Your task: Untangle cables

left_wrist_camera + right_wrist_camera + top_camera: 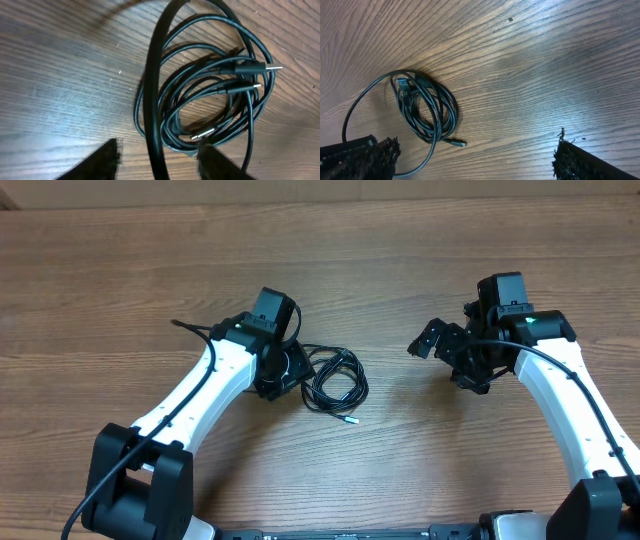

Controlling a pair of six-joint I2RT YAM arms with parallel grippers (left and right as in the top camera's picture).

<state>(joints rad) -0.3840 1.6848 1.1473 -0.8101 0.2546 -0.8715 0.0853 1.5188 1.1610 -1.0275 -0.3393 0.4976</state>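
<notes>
- Brown wood-grain table [120, 270]: carries everything in view.
- Left white-and-black arm [200, 385]: reaches from the near left corner toward the middle of the surface, wrist bent down over the left side of the cable bundle.
- Right white-and-black arm [565, 395]: comes in from the near right corner, elbowed, with the wrist turned left toward the centre.
- Right gripper [472, 157]: held above bare wood, well apart from the bundle. Fingers spread wide and holding nothing.
- Left gripper [159, 160]: low over the bundle. Fingers [102, 162] partly apart, one on each side of a single black strand. No contact with it can be seen.
- Thin black cables [335, 380]: one loose coil of overlapping loops near the middle of the surface, well clear of the far edge. One strand trails out left under the left wrist. Small metal-tipped plug ends [272, 67] lie within the coil.
</notes>
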